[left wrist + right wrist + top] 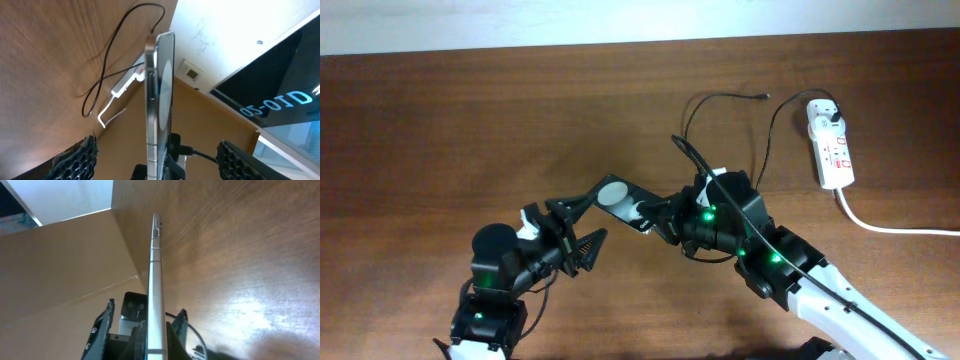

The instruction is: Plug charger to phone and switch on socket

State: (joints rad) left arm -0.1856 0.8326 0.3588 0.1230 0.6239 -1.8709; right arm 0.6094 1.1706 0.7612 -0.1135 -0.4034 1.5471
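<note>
The phone is held tilted above the table, between the two arms. My right gripper is shut on its right end. In the right wrist view the phone is edge-on, clamped between the fingers. My left gripper is open, its fingers wide on either side of the phone's left end and not touching it. The charger lies looped at the back, with its connector tip free on the table. Its white plug head sits in the socket at the far right.
The socket's thick white cord runs off to the right edge. The socket and the charger cable show far off in the left wrist view. The wall edge runs along the back of the table.
</note>
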